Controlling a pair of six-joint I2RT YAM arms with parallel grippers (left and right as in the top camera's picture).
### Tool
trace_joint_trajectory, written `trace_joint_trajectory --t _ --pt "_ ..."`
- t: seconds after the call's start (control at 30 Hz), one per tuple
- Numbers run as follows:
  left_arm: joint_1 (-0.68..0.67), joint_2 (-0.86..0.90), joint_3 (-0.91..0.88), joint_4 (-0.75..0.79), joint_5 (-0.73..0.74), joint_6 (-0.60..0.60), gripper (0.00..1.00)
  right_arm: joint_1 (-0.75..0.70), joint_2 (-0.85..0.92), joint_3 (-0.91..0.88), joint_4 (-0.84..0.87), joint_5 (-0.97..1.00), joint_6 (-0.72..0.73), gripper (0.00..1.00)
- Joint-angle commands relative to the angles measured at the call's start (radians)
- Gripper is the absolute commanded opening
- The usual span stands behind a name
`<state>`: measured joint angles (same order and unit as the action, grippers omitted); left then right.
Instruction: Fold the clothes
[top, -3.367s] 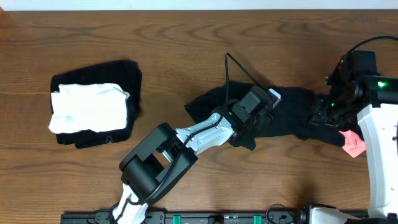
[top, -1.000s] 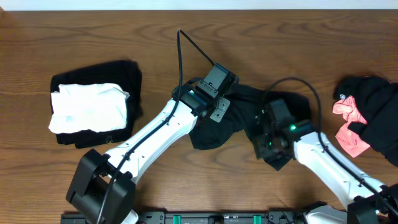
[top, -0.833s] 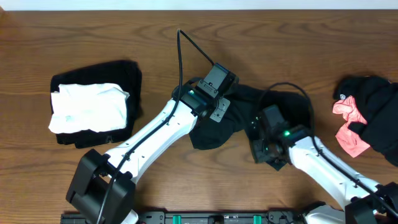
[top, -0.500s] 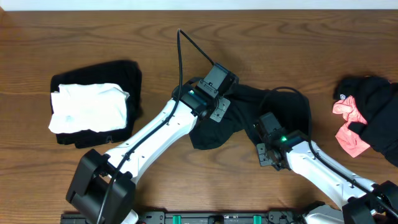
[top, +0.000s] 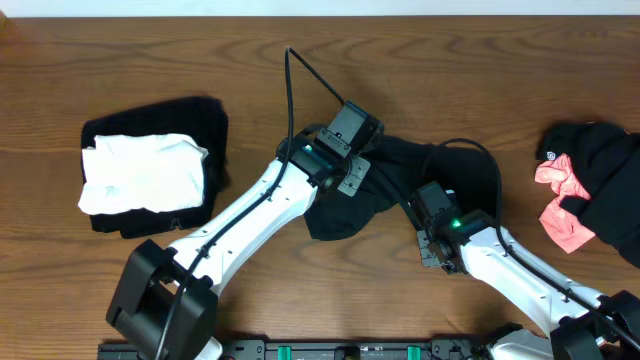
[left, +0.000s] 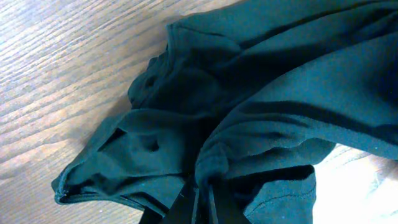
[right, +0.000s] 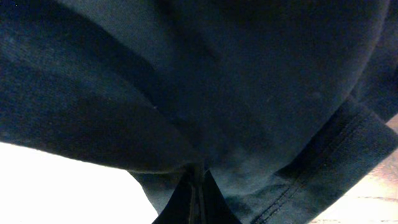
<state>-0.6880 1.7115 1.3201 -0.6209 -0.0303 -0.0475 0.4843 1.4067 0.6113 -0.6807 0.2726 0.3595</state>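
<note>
While left arm (top: 250, 215) and right arm (top: 515, 268) angle in from the lower corners to frame centre, left gripper (left: 200, 196) and right gripper (right: 198, 186) each clench the black T-shirt (top: 398, 160).

Counter (top: 120, 60): brown wood, grain running left to right.
Left: folded black garment (top: 212, 130) flat on the wood, white garment (top: 140, 175) stacked on top.
Middle: crumpled black T-shirt (top: 338, 215), bunched and creased.
Far right: heap of black clothes (top: 610, 170), cut off by the edge; pale pink garment (top: 560, 205) against its left side, touching it.
</note>
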Motion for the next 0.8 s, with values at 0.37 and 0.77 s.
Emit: trace_joint_trajectory --t 0.37,0.77 --pt "0.004 -0.001 0.009 0.01 -0.015 0.013 0.06 0.158 -0.078 0.011 -0.047 -0.057 -0.114 0.56" --pt "0.004 -0.001 0.009 0.013 -0.014 0.013 0.06 0.209 0.092 0.007 -0.07 0.087 -0.016 0.51"
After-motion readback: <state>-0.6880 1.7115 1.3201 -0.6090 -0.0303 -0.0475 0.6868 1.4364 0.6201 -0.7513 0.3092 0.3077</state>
